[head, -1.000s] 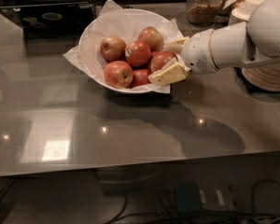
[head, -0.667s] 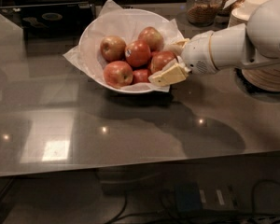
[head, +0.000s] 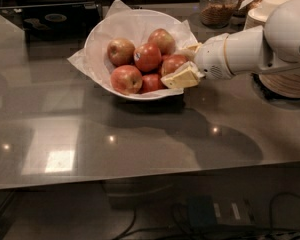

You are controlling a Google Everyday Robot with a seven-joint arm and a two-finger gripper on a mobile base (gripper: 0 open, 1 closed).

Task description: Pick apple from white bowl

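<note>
While the gripper (head: 178, 64) sits at the right rim of the bowl (head: 97, 44), upper centre of the frame, its two pale fingers (head: 181, 78) stand apart, one above and one below the apple (head: 171, 63). That apple lies at the right edge of the pile inside the bowl, touching its neighbours, and it has not left them. The jaws hold nothing lifted; whether the pads already press on the skin cannot be told.

The step in hand looks like the grasp itself: the reach is done and the closing is under way. The next move calls for a firm squeeze on this one apple, then a lift up and to the right. The lift must clear the rim without dragging the other apples or the paper lining (head: 82, 59).

Compared with the earlier frames almost nothing differs but the fingers, which have closed partway. The gripper keeps the same place and tilt at the rim, the apples lie as they did, and the bowl has not shifted on the table (head: 140, 149).
</note>
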